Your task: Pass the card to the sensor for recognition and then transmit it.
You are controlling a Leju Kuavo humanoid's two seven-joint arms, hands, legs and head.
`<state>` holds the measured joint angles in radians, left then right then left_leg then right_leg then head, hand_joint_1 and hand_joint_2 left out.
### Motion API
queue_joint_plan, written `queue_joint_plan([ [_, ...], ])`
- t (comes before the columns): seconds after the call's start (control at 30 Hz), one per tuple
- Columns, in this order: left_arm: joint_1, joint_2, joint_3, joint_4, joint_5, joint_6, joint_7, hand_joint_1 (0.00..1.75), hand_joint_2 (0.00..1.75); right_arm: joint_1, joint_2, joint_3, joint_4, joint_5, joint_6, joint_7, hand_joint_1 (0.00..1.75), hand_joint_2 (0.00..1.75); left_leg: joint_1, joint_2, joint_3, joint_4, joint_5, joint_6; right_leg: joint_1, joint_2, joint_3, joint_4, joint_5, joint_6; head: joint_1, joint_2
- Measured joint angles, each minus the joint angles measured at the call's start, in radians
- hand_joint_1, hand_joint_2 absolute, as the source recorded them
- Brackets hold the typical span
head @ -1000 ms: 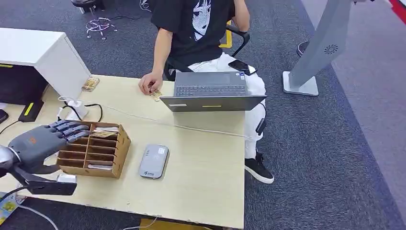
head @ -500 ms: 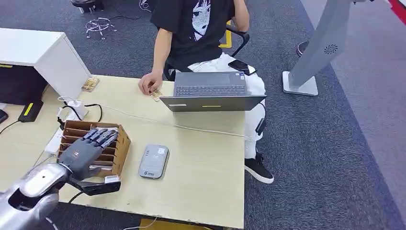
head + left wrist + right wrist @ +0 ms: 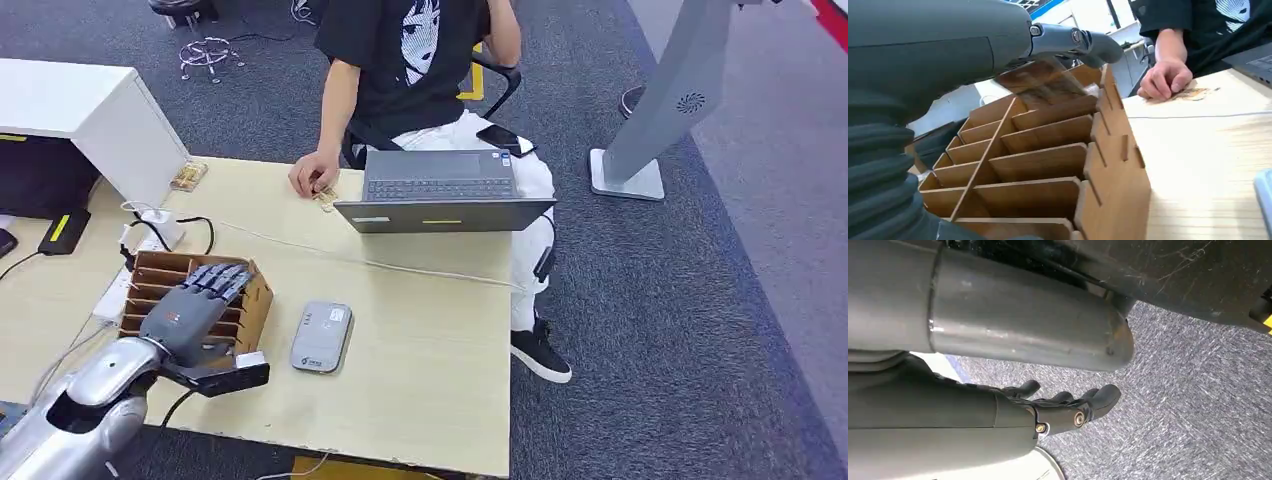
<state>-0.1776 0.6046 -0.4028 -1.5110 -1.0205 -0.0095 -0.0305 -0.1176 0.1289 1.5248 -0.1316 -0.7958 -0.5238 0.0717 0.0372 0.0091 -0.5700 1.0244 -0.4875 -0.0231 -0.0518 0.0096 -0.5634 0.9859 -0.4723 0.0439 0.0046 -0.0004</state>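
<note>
A wooden slotted card box stands on the pale desk, left of the flat grey sensor. My left hand lies stretched over the box, palm down. In the left wrist view its fingers reach just above a brown card standing in the box's far slot; I cannot see any grip on it. My right hand hangs beside my body over the carpet, fingers loosely apart and holding nothing.
A seated person rests a hand on the desk's far edge beside another small card, next to an open laptop. A white cable crosses the desk. A white cabinet stands at the far left.
My left hand has swung from left of the box to over it, then crept slightly further toward the sensor side. The person, laptop and sensor have not moved.
</note>
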Motion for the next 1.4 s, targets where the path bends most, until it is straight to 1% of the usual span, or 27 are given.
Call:
queue_joint_plan([
  [0.23,-0.005,-0.023,0.001,0.006,-0.004,0.0,0.0,0.0,1.75,0.0,0.0,0.0,0.0,0.0,-0.001,-0.001,0.0,0.0,0.0,0.0,0.0,0.0,0.0,0.0,0.0,0.0,0.0,0.0,0.0,0.0,0.0,0.0],
  [0.5,-0.01,-0.036,0.01,0.008,-0.005,0.0,-0.003,0.0,1.75,0.001,0.0,0.0,0.0,0.0,-0.002,-0.004,0.0,0.0,0.0,0.0,0.0,0.0,0.0,0.0,0.0,0.0,0.0,0.0,0.0,0.0,0.0,0.0],
  [0.57,-0.012,-0.045,0.016,0.008,0.006,0.01,-0.01,0.0,1.75,0.001,0.0,0.0,0.001,0.0,-0.002,-0.012,0.0,0.0,0.0,0.0,0.0,0.0,0.0,0.0,0.0,0.0,0.0,0.0,0.0,0.0,0.0,0.0],
  [0.67,-0.016,-0.074,0.03,0.006,0.039,0.056,-0.026,0.0,1.75,0.001,0.0,0.0,0.001,-0.003,-0.004,-0.011,0.0,0.0,0.0,-0.001,0.0,0.0,0.0,0.0,0.0,-0.001,0.0,0.0,0.0,0.0,0.0,0.0],
  [0.77,-0.016,-0.121,0.053,-0.016,0.081,0.102,-0.047,0.0,1.75,0.001,0.0,0.0,0.001,-0.003,-0.006,-0.011,0.0,0.0,0.0,-0.001,0.0,0.0,0.0,0.0,0.0,-0.001,0.0,0.0,0.0,0.0,0.0,0.0],
  [0.87,-0.016,-0.169,0.083,-0.053,0.138,0.122,-0.075,0.0,1.75,0.001,0.0,0.0,0.001,-0.004,-0.008,-0.011,0.0,0.0,0.0,-0.001,0.0,0.0,0.0,0.0,0.0,-0.001,0.0,0.0,0.0,0.0,0.0,0.0],
  [0.97,-0.017,-0.204,0.114,-0.091,0.188,0.119,-0.095,0.0,1.75,0.001,0.0,0.0,0.001,-0.004,-0.008,-0.011,0.0,0.0,0.0,-0.001,0.0,0.0,0.0,0.0,0.0,-0.001,0.0,0.0,0.0,0.0,0.0,0.0],
  [1.03,-0.017,-0.222,0.129,-0.107,0.201,0.119,-0.098,0.0,1.75,0.001,0.0,0.0,0.001,-0.004,-0.008,-0.011,0.0,0.0,0.0,-0.001,0.0,0.0,0.0,0.0,0.0,-0.001,0.0,0.0,0.0,0.0,0.0,0.0],
  [1.17,-0.017,-0.242,0.147,-0.124,0.207,0.118,-0.102,0.0,1.75,0.001,0.0,0.0,0.001,-0.004,-0.008,-0.011,0.0,0.0,0.0,-0.001,0.0,0.0,0.0,0.0,0.0,-0.001,0.0,0.0,0.0,0.0,0.0,0.0],
  [1.27,-0.017,-0.248,0.153,-0.129,0.208,0.111,-0.104,0.0,1.75,0.001,0.0,0.0,0.001,-0.005,-0.008,-0.011,0.0,0.0,0.0,-0.001,0.0,0.0,0.0,0.0,0.0,-0.001,0.0,0.0,0.0,0.0,0.0,0.0],
  [1.3,-0.017,-0.248,0.156,-0.129,0.207,0.1,-0.101,0.0,1.75,0.001,0.0,0.0,0.001,-0.006,-0.008,-0.011,0.0,0.0,0.0,-0.001,0.0,0.0,0.0,0.0,0.0,-0.001,0.0,0.0,0.0,0.0,0.0,0.0],
  [1.33,-0.018,-0.245,0.158,-0.129,0.197,0.073,-0.084,0.0,1.75,0.001,0.0,0.0,0.001,-0.012,-0.009,-0.011,0.0,0.0,0.0,-0.001,0.0,0.0,0.0,0.0,0.0,-0.001,0.0,0.0,0.0,0.0,0.0,0.0],
  [1.4,-0.021,-0.221,0.158,-0.128,0.16,0.016,-0.044,0.0,1.75,0.002,0.0,0.0,0.001,-0.021,-0.011,-0.011,0.0,0.0,0.0,0.0,0.0,0.0,0.0,0.0,0.0,0.0,0.0,0.0,0.0,0.0,0.0,0.0],
])
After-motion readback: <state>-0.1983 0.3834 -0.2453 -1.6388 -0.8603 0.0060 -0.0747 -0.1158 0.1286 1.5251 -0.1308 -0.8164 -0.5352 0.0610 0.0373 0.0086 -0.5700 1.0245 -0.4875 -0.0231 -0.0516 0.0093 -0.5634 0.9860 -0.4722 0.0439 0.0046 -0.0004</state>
